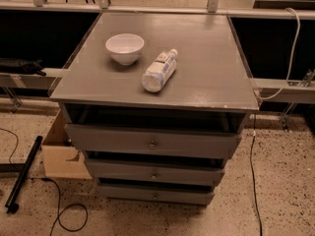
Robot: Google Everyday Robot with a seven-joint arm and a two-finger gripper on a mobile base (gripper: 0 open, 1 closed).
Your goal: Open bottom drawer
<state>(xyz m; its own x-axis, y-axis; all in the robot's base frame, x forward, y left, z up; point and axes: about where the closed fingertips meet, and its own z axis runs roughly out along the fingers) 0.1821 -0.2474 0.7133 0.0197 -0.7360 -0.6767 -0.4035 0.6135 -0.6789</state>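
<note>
The grey cabinet (157,82) stands in the middle of the camera view with three drawer fronts stacked below its top. The bottom drawer (155,194) is the lowest thin strip, with one small round knob (155,196). Above it sit the middle drawer (153,172) and the top drawer (152,142), each stepping out a little further than the one below. The gripper and arm are out of view.
A white bowl (125,47) and a plastic bottle (159,71) lying on its side rest on the cabinet top. A cardboard box (61,154) stands at the cabinet's left. A black pole (23,174) and cables lie on the speckled floor. A white cable (290,48) hangs at right.
</note>
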